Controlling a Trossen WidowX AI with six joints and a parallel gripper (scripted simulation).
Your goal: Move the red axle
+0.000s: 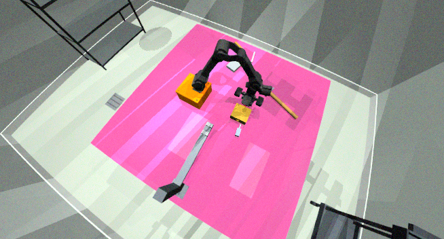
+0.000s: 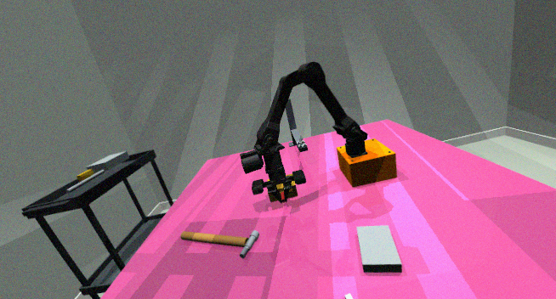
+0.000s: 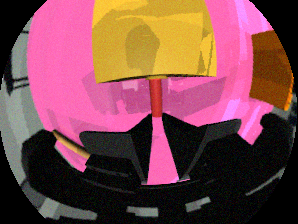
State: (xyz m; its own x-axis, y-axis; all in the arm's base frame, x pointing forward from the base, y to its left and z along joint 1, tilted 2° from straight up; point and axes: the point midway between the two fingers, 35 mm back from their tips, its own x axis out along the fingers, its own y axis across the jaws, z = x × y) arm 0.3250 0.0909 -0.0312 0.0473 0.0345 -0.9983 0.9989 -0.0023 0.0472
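Gripping the smooth, cylindrical red axle (image 2: pixel 282 194) (image 3: pixel 156 97) with the black gripper (image 1: pixel 247 102) (image 2: pixel 283 198) (image 3: pixel 158 118), jaws closing on its free end. Seeing the axle's other end reaching the flat face of the blocky yellow beam (image 1: pixel 240 113) (image 2: pixel 291 194) (image 3: pixel 155 40), inboard of the pink desk's (image 1: pixel 292 179) (image 2: pixel 306 258) (image 3: pixel 55 75) edges. Noting V-blocks (image 1: pixel 208 127) (image 2: pixel 299 143) standing vacant on the long grey bracket (image 1: pixel 193 155) (image 2: pixel 291 115), toward the far edge in the exterior view. Finding a round wooden-handled hammer (image 1: pixel 284 105) (image 2: pixel 217 239) lying nearer that view's left edge.
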